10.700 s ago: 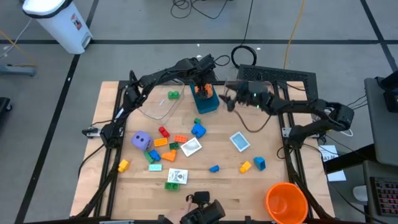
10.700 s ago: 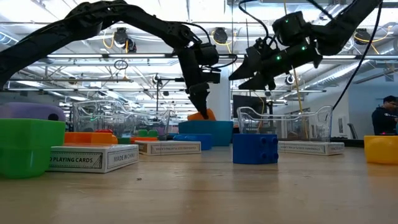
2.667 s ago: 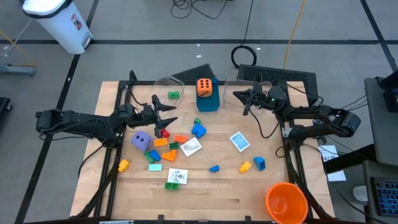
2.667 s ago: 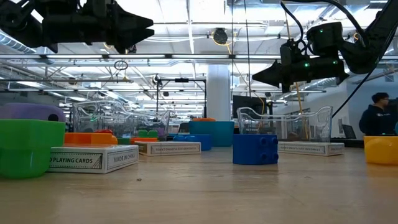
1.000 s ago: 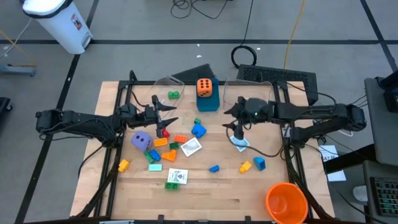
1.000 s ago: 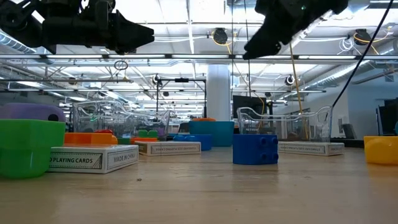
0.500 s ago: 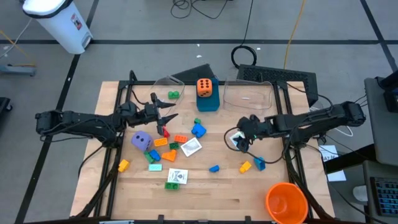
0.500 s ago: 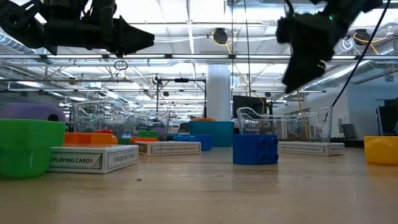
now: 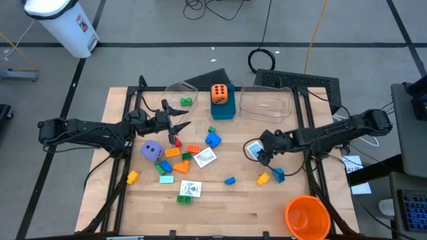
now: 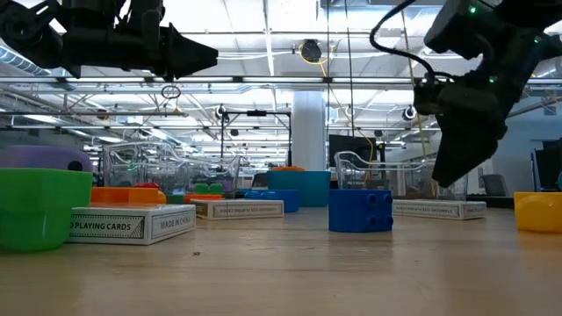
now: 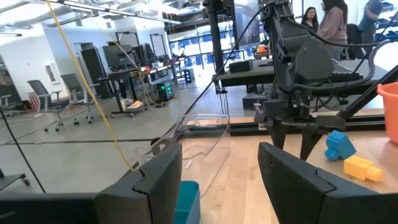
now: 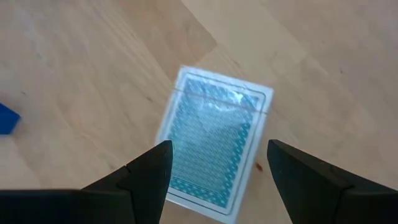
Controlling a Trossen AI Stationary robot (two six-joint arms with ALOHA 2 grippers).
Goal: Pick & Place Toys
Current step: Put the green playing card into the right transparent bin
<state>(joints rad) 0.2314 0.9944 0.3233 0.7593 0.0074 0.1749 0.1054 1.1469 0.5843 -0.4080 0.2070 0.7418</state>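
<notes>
At the left of the table we find the left gripper point(image 9: 179, 123) parked, its arm stretched high across the left edge and pointing inward; in its own wrist view the two fingers stand apart with nothing between them. Just beside it lie the purple die point(image 9: 152, 151) and a scatter of bricks point(image 9: 179, 152); further in, the orange die point(image 9: 219, 93) sits on top of the blue box point(image 9: 223, 111) at the far side.

Moving right, we reach the point of interest — the teal-backed card pack point(image 12: 214, 149), lying flat on the bare wood right of centre; in the high view it is partly covered by the right gripper point(image 9: 261, 152), which hangs directly over it. The right wrist view shows the pack straight ahead of the fingers point(image 12: 144, 177) and centred in the gap between them; the fingers are spread wide and grip nothing; the pack's long axis runs away from the camera, tilted slightly, so the fingers straddle its narrow width. The right arm reaches in from the right edge, its wrist bent downward; the low view shows that gripper point(image 10: 464, 149) above the table, not yet touching. We judge the right arm the nearer and a straight descent sufficient — contact cannot yet be confirmed.
</notes>
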